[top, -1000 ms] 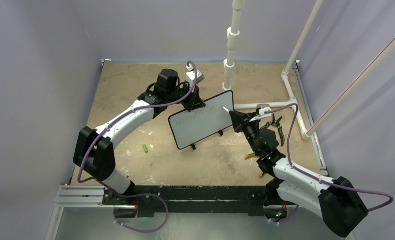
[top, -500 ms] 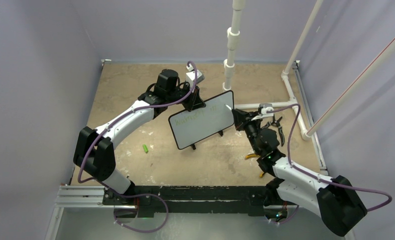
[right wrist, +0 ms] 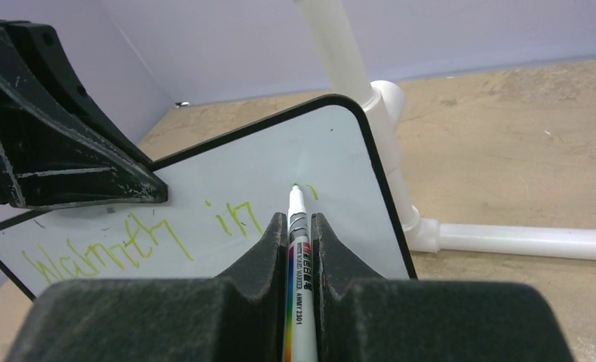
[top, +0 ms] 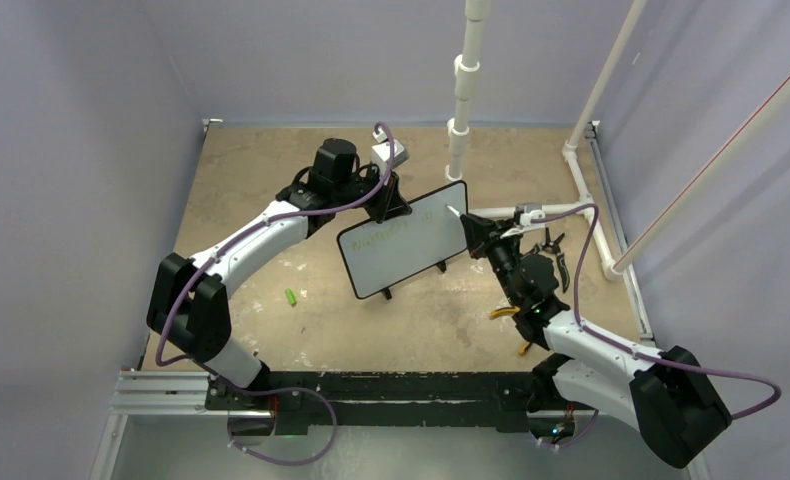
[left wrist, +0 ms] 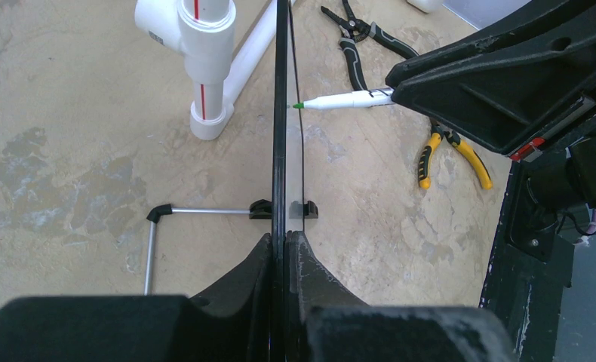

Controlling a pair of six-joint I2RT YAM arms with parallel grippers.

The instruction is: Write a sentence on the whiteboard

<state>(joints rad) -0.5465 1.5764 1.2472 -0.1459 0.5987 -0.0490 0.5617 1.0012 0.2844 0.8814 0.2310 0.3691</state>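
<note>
Here, the left claw (left wrist: 286,240) is clamping the black-framed whiteboard (right wrist: 333,143) upright for writing. The right claw (right wrist: 290,223) is pinching a green-tipped marker (right wrist: 300,294) at its face.

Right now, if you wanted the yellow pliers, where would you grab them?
The pliers lie flat on the table, so come straight down from above. Grip near the joint, I think, where the two yellow handles come close; farther out they splay apart. Their head is hidden behind the right gripper.
</note>
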